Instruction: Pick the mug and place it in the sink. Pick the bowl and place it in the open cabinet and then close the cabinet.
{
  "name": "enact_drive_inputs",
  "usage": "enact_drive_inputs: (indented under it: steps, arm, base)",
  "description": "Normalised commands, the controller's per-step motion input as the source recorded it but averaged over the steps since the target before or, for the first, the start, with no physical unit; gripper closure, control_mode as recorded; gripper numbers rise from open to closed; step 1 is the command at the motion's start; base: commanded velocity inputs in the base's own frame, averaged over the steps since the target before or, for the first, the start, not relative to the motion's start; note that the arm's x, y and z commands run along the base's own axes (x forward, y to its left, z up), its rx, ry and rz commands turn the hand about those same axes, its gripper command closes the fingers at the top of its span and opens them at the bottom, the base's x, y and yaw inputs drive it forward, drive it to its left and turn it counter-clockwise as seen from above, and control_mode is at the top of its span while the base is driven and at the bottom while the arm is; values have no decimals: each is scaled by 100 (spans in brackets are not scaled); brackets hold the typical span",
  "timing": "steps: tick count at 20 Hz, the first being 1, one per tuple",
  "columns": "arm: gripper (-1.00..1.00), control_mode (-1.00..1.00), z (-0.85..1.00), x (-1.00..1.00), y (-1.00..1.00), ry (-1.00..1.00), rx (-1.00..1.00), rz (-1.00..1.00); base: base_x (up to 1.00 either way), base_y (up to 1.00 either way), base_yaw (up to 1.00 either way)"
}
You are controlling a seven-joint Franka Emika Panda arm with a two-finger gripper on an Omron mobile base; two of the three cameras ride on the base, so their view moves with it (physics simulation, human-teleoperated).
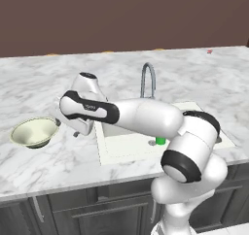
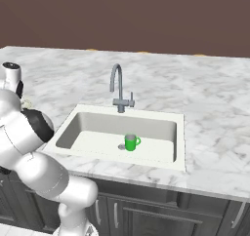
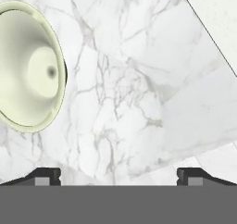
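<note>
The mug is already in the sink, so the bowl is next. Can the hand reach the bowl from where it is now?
Probably yes. The open hand hangs over bare counter beside the bowl, with nothing between them.

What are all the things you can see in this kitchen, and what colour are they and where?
small bright green mug: one, green, standing upright inside the sink beside the round drain.
white rectangular sink: one, white, set into the counter.
grey gooseneck faucet: one, grey metal, at the back edge of the sink.
wide cream-white bowl: one, cream inside with a pale cream rim, on the counter left of the sink.
white-and-grey marble counter: one, running across the scene.
dark grey under-counter cabinets: a row, silver handles, below the counter.
brown wall: one, behind the counter.
robot gripper: one, dark fingertips, open, above the bare counter between bowl and sink.
</note>
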Motion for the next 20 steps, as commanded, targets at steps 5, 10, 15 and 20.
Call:
enact_drive_inputs:
  steps: [5,10,15,20]
  arm:
    - [-100,-100,-15,16,0,-6,1,0]
    - [-100,-100,-8,15,0,-11,0,1]
    - [-100,-100,-9,23,0,-4,1,0]
    - [-100,-100,-10,30,0,0,6,0]
  base:
    - [0,0,0]
    - [0,0,0]
    - [0,0,0]
    - [0,0,0]
